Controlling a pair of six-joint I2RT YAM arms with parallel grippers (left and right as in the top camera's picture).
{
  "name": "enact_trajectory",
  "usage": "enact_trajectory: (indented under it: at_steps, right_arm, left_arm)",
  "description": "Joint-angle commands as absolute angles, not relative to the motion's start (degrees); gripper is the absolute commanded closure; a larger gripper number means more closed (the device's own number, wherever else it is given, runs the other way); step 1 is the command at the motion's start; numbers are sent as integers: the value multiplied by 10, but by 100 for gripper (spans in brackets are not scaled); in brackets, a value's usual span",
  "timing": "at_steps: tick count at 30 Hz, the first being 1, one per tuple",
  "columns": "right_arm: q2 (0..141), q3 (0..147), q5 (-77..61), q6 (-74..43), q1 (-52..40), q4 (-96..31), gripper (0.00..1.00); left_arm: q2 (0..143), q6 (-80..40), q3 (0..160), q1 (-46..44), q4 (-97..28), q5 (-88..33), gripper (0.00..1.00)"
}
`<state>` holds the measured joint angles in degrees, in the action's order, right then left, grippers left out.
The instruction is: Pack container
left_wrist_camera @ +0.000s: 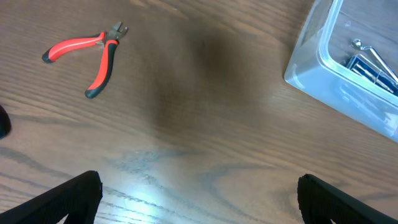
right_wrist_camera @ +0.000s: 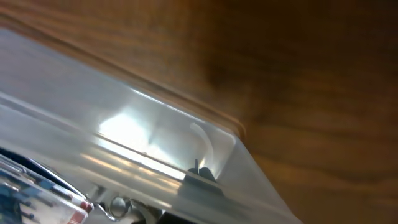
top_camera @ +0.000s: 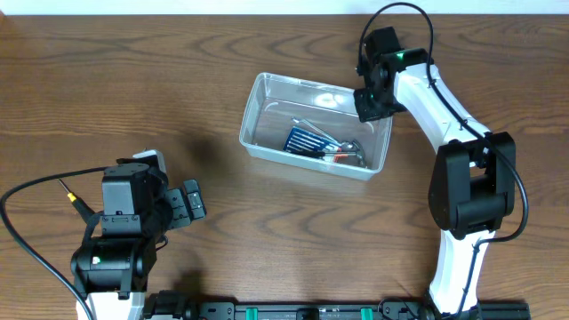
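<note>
While right gripper [top_camera: 372, 100] sits over one corner of the container [top_camera: 302, 162], closure indeterminate, left gripper [left_wrist_camera: 199, 190] lies well away, fingers [left_wrist_camera: 74, 198] apart.

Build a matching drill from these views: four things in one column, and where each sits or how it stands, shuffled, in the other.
Things:
1. pliers
2. blue case
3. right gripper
4. left gripper

Places or states:
A. inside the container
B. over the container's rim
C. open, above the table
D. lying on the table, outside the container

Pairs: 1-D, 2-A, 3-B, 4-C.
</note>
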<state>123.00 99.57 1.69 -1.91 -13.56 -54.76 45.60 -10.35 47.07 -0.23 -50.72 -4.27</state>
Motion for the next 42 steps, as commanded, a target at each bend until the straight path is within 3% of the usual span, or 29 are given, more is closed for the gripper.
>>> enact_trajectory:
  at_steps: [1, 34, 40, 42]
  right_arm:
    - [1235, 996, 19, 1, -130, -526, 99]
    - [1235, 996, 19, 74, -131, -437, 99]
    - [1234, 996, -37, 74, -143, -506, 99]
    - [1232, 998, -39, 74, -152, -542, 93]
  left_arm:
    - [456, -104, 482, -5, -507, -38, 1]
    - [456, -104, 482, -5, -507, -38, 2]
    - [456, -104, 482, -4, -507, -38, 2]
    - [455, -104, 482, -4, -507, -38, 2]
